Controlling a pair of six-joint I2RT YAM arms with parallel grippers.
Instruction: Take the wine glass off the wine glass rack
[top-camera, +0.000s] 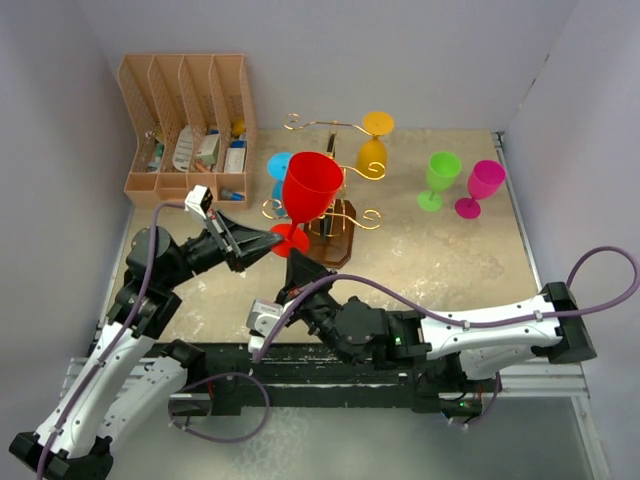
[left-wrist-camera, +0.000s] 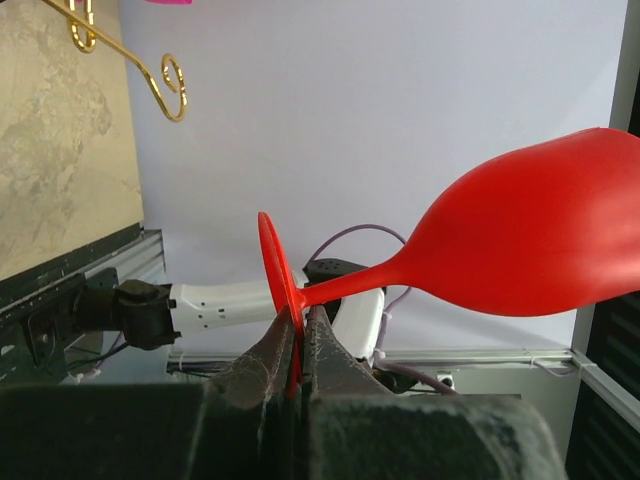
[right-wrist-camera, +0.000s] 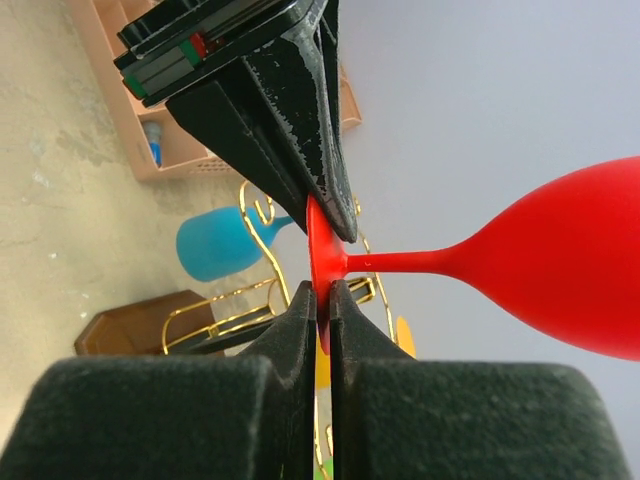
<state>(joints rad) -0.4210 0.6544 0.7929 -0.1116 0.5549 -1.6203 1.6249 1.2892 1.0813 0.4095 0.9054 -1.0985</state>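
A red wine glass (top-camera: 311, 184) is held clear of the gold wire rack (top-camera: 338, 218), in front of it, bowl uppermost. My left gripper (top-camera: 270, 242) is shut on the rim of its round foot (top-camera: 290, 240) from the left. My right gripper (top-camera: 297, 263) is shut on the same foot from the near side. The left wrist view shows the jaws (left-wrist-camera: 297, 325) pinching the foot disc, with the bowl (left-wrist-camera: 530, 240) out to the right. The right wrist view shows my right gripper (right-wrist-camera: 322, 300) clamped on the disc and the left fingers (right-wrist-camera: 320, 170) opposite. A blue glass (top-camera: 279, 170) and an orange glass (top-camera: 375, 140) are at the rack.
A tan slotted file organiser (top-camera: 190, 120) stands at the back left. A green glass (top-camera: 438, 178) and a magenta glass (top-camera: 480, 186) stand upright on the table at the right. White walls close in the back and both sides.
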